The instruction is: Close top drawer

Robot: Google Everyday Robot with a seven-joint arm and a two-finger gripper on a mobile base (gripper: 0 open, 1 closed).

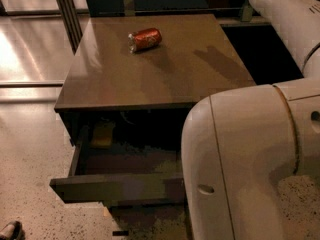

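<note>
The top drawer [115, 188] stands pulled out from under the brown cabinet top [150, 79]. Its flat dark front panel faces me at the lower left. A yellowish object [103, 134] lies in the drawer's back left corner. My white arm [250, 159] fills the lower right and hides the drawer's right end. My gripper is not in view; it is either behind the arm's shell or outside the picture.
A red can [145, 39] lies on its side at the back of the cabinet top. A speckled floor [30, 149] spreads to the left. A dark gap [270, 54] lies right of the cabinet. A dark shoe-like thing [9, 230] sits at the bottom left corner.
</note>
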